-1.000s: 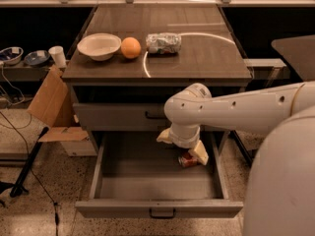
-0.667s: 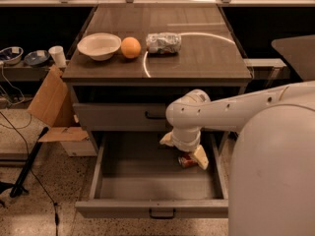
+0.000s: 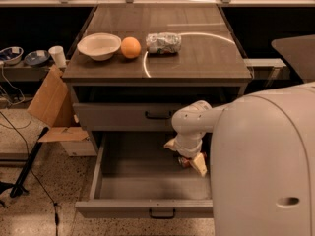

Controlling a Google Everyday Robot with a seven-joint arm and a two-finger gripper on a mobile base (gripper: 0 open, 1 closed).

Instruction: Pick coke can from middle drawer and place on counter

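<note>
The middle drawer (image 3: 133, 173) stands pulled open, showing its flat grey floor and a dark handle on its front. My gripper (image 3: 187, 157) reaches down into its right side, pale fingers (image 3: 199, 164) pointing at the floor. A small bit of red, the coke can (image 3: 184, 162), shows between the fingers, mostly hidden by the wrist. The counter (image 3: 197, 53) above is dark wood grain with a pale curved streak.
On the counter lie a white bowl (image 3: 99, 45), an orange (image 3: 130, 47) and a pale silver can on its side (image 3: 163, 43). A shut drawer (image 3: 123, 116) sits above the open one. A cardboard box (image 3: 54, 109) and a black cable are at the left. My white body (image 3: 266, 166) fills the right.
My arm has drawn closer to my body, which now covers more of the right side. The gripper stays low in the drawer's right part.
</note>
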